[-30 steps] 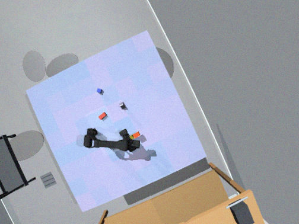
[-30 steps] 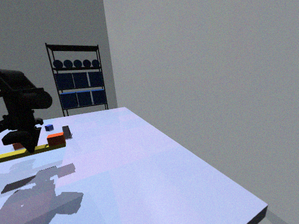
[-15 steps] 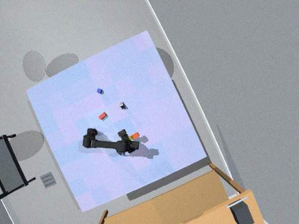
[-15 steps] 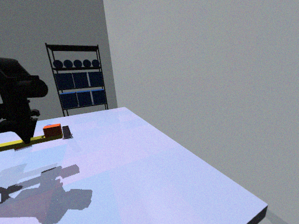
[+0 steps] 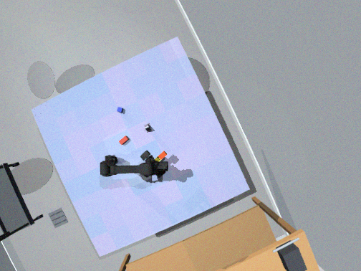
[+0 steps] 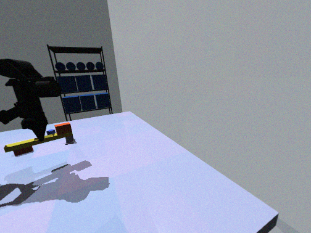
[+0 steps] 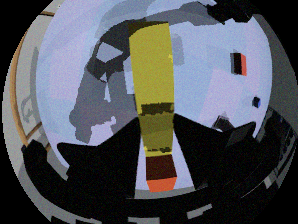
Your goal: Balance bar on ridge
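Note:
My gripper (image 6: 41, 139) (image 7: 156, 119) is shut on the yellow bar (image 5: 157, 159) (image 6: 21, 144) (image 7: 152, 70) near its middle and holds it above the table. An orange block (image 5: 162, 155) (image 6: 63, 129) (image 7: 161, 184) sits on one end of the bar. The small dark and light ridge (image 5: 148, 127) (image 6: 70, 140) (image 7: 221, 123) stands on the table (image 5: 215, 158), apart from the bar. In the top view it is above and left of the orange block. In the exterior view the bar's end partly hides it. The arm hides much of the bar in the top view.
A red block (image 5: 124, 140) (image 6: 23, 150) (image 7: 237, 64) lies on the table left of and below the ridge in the top view. A small blue block (image 5: 120, 110) (image 6: 50, 132) (image 7: 256, 102) lies farther up and left there. A shelf rack stands beyond the table in the exterior view.

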Robot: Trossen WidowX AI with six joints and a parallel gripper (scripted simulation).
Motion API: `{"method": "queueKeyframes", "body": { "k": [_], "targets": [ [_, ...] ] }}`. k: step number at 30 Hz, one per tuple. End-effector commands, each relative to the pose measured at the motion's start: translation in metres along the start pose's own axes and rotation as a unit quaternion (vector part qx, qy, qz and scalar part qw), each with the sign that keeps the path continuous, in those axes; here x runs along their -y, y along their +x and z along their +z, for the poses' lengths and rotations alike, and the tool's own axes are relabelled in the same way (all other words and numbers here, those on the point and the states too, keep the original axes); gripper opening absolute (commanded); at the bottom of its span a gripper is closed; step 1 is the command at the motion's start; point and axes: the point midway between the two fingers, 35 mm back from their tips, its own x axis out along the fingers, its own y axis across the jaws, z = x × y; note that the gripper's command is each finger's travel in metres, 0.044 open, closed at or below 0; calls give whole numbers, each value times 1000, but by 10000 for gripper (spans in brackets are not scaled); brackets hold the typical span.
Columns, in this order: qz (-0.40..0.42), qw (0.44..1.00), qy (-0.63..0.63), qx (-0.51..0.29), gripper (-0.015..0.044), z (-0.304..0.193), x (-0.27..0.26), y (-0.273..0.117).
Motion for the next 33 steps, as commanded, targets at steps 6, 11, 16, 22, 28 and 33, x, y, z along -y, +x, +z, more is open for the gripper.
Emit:
{"method": "queueKeyframes", "body": {
  "k": [6,11,16,22,28,33],
  "targets": [
    [-2,996,-92,-3,0,-22,29,-2],
    [-2,990,-143,-3,0,-32,45,-2],
    [-3,981,-194,-4,0,-42,62,-3],
    [-3,967,-255,-5,0,-53,83,-3],
    [-3,949,-316,-6,0,-62,105,-4],
    [-4,930,-367,-7,0,-69,123,-5]
  ]
}}
